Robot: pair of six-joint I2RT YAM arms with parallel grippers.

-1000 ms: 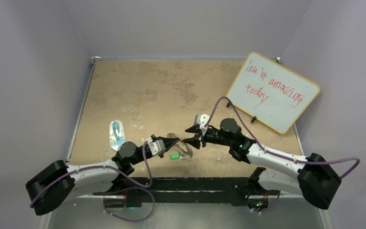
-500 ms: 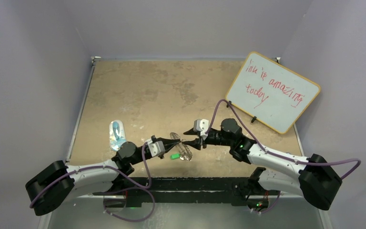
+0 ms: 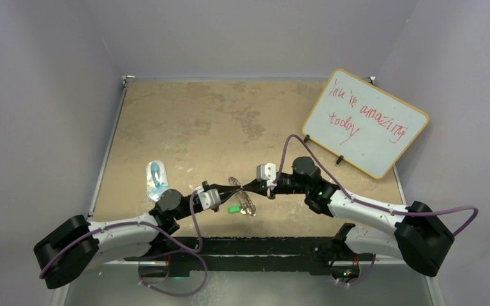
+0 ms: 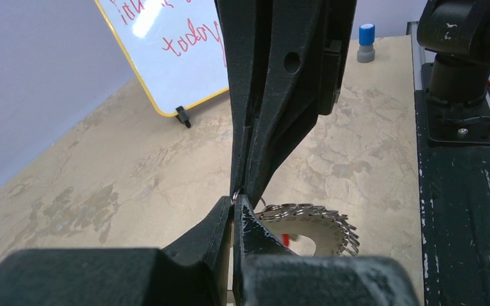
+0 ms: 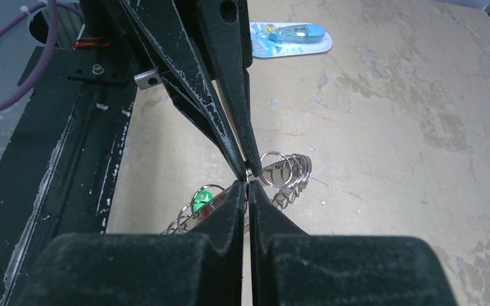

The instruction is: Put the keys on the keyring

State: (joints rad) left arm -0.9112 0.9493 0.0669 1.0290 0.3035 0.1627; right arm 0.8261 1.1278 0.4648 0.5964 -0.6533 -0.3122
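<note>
Silvery keyring (image 4: 306, 220) sat near the middle of the table's (image 3: 230, 115) near edge, green key (image 5: 204, 194) beside it. Left tool (image 4: 233, 213) and right tool (image 5: 247, 191) met tip to tip, both apparently pinched shut on one fringe loop (image 5: 249, 171). Splitting that loop would need gentle, opposed pulls.

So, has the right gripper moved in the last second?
Yes. The right gripper has moved only slightly; its jaws, now shut, meet the left gripper tip to tip by the keyring.
</note>
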